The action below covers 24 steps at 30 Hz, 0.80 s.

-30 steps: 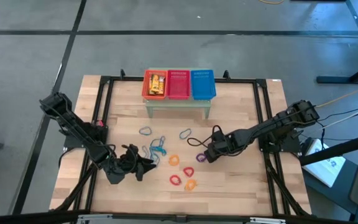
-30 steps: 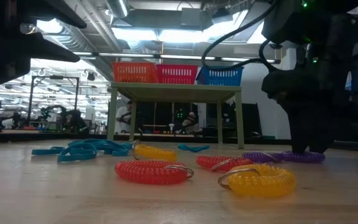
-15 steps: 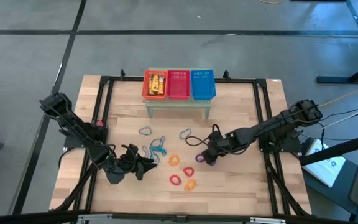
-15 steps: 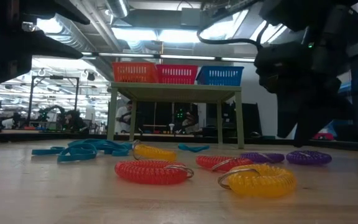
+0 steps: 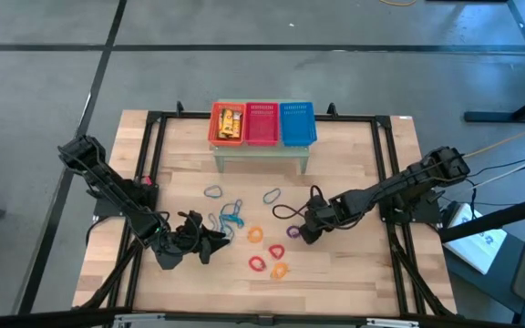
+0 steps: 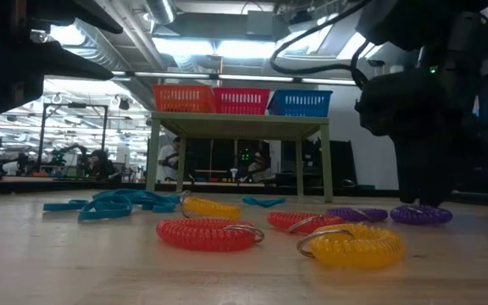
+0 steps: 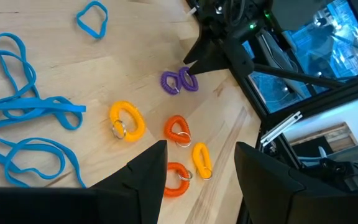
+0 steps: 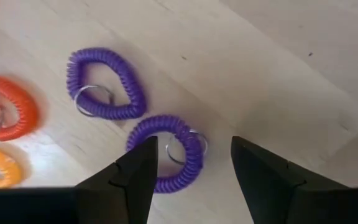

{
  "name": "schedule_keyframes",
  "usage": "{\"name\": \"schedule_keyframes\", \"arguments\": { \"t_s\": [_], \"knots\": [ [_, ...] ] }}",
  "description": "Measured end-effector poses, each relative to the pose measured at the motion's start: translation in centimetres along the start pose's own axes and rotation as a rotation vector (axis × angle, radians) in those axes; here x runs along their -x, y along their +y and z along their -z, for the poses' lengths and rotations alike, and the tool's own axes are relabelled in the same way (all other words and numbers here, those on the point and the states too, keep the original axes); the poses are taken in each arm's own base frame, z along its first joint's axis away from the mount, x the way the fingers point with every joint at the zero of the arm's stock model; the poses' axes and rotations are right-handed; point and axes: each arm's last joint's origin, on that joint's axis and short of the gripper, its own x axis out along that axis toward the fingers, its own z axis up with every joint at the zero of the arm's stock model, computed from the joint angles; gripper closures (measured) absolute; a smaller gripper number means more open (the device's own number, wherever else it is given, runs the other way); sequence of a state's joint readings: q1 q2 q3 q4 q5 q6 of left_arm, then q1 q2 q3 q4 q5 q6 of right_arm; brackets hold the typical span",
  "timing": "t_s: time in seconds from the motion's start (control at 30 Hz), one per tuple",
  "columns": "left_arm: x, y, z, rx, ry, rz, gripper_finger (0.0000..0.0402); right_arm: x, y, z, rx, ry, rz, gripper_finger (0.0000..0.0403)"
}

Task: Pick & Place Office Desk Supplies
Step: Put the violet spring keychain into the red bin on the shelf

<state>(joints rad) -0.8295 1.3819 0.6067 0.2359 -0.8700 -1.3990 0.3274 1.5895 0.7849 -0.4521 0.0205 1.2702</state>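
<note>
Light wood bench [image 5: 354, 273] with black frame. Lying on it: blue loops [image 5: 229, 217], two purple coil loops [image 8: 107, 87] side by side, orange coil loops [image 7: 178, 129], yellow ones [image 6: 352, 244], red ones [image 6: 207, 233], small green stand [image 5: 261, 153] at back.

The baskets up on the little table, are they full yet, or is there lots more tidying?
Just started. Only the orange basket holds some yellow bits; the red basket and blue basket look empty. Right now the right gripper hangs open over a purple coil, nothing grabbed. The left gripper waits open. Left to do: purple, orange, red and yellow coils plus the blue loops on the table.
</note>
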Motion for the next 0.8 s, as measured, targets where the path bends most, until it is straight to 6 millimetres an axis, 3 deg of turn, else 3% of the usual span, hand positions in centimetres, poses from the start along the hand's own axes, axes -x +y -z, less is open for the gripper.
{"name": "schedule_keyframes", "arguments": {
  "t_s": [0.47,0.6,0.8],
  "knots": [
    [-0.03,0.05,-0.02,-0.01,0.0,-0.004,0.0219,-0.44,-0.22,0.25,0.048,0.036,0.033,0.0204],
    [-0.04,0.04,-0.02,-0.007,0.0,-0.003,0.0219,-0.43,-0.45,0.2,0.041,0.006,0.065,0.0241],
    [-0.04,0.04,-0.02,-0.004,0.002,-0.003,0.0219,-0.49,-0.53,0.11,0.039,-0.005,0.076,0.0331]
  ]
}}
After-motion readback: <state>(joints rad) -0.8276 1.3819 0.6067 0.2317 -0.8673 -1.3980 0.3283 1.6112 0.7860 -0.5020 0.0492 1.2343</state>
